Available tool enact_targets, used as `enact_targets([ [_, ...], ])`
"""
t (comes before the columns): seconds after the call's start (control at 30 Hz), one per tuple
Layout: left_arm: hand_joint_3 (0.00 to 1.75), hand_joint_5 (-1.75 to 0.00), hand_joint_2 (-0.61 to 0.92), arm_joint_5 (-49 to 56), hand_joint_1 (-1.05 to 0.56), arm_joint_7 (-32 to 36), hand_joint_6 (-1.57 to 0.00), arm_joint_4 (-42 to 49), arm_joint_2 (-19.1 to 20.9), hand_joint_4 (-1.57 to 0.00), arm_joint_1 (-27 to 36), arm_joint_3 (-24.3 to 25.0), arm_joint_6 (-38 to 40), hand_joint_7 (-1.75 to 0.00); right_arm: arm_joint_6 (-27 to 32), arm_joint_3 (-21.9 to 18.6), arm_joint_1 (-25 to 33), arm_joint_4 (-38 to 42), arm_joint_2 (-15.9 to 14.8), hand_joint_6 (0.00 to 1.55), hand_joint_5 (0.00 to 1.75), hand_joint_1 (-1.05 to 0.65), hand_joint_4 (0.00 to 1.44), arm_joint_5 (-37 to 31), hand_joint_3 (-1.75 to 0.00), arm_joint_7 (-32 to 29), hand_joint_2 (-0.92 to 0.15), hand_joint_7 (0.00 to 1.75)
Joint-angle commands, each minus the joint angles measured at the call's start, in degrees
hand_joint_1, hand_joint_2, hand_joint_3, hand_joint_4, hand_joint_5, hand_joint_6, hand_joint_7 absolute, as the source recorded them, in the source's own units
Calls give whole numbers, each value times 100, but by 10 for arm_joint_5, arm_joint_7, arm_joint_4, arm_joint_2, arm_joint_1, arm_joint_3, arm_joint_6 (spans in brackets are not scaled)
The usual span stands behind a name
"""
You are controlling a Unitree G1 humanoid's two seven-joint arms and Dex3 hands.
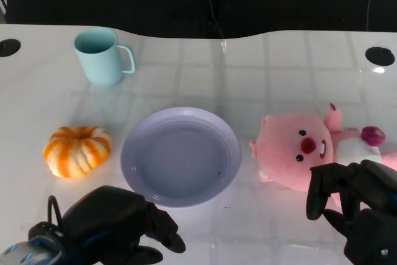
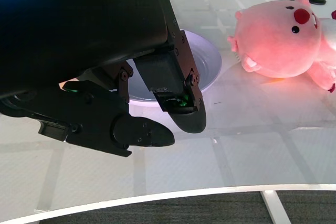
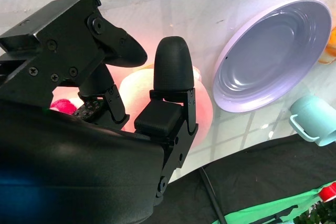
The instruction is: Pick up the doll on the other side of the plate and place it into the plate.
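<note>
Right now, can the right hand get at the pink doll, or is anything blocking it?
Probably yes. The right hand hangs at the pink doll, fingers nearly closed and holding nothing, with nothing between them. The plate lies off to the side.

One pink plush doll (image 1: 304,148), one lavender plate (image 1: 180,156), one light blue mug (image 1: 102,56), one orange-and-white striped pumpkin (image 1: 77,150), two black grommet holes in the white bench (image 1: 248,60), two black robot hands, left robot hand (image 1: 118,224) and right robot hand (image 1: 356,206), were present.
</note>
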Motion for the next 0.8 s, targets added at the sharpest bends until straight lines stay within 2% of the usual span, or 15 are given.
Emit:
enact_targets([
  [0.03,25,-121,92,0,-25,-9,-109,-6,11,-77,-4,5,5,0,-5,-5,-4,4,-11,80,172,-6,81,2,-116,-3,-45,132],
  [0.8,25,-119,92,-2,-24,-3,-109,-1,10,-79,-6,3,3,0,-6,-5,-8,10,-11,80,173,-6,81,-1,-118,-6,-43,132],
])
